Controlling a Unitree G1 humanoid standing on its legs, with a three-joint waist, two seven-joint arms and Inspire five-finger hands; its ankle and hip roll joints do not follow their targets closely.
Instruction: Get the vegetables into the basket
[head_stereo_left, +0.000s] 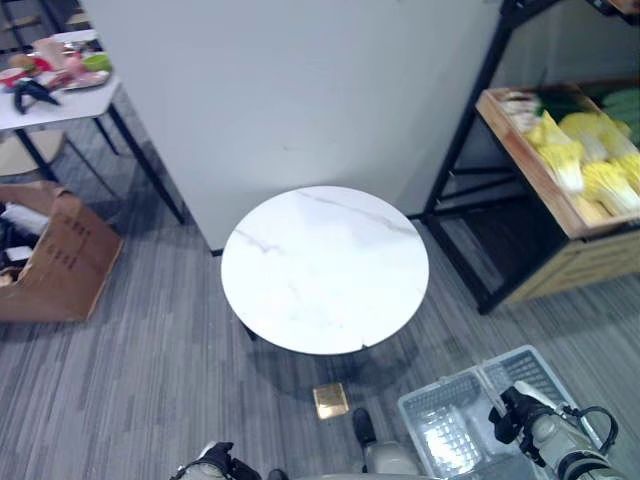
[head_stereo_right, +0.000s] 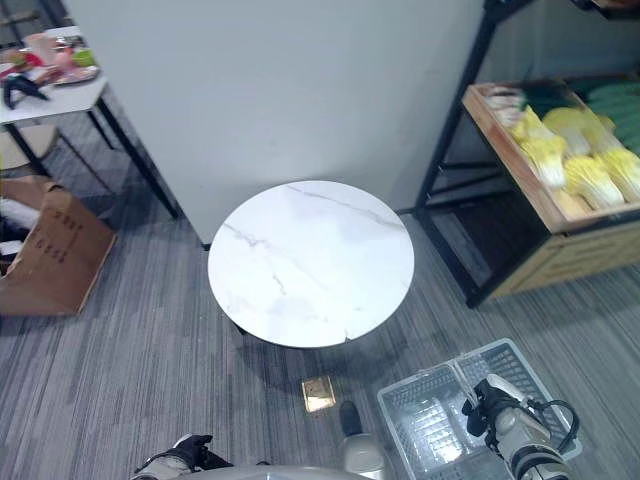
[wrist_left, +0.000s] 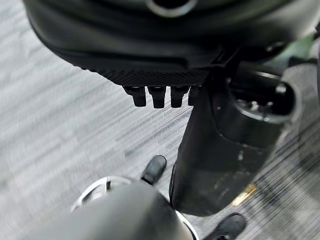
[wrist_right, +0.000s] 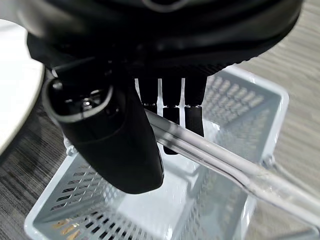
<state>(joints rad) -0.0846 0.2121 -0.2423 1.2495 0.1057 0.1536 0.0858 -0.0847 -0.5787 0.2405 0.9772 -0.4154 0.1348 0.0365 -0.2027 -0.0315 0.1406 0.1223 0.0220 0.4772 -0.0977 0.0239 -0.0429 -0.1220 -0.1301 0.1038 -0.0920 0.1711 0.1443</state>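
The basket floor beneath the right hand fingers is hidden by the thumb. The vegetables are cut off at the frame edge, possibly cabbages. Items on the far table are too small to tell.

Round table: smooth white top with faint grey veining, marble-like, with a soft sheen. Basket: pale grey-white perforated plastic, lightly glossy; its handle is smooth translucent plastic, gripped by the right hand, whose casing is dark plastic, semi-gloss on the thumb. Left hand: matt black shell with a finely textured patch above the fingers. Floor: grey carpet with a streaked, rough weave. Crate: unfinished light wood, on a shelf rack of matt black metal. Cardboard box: plain brown, matt.
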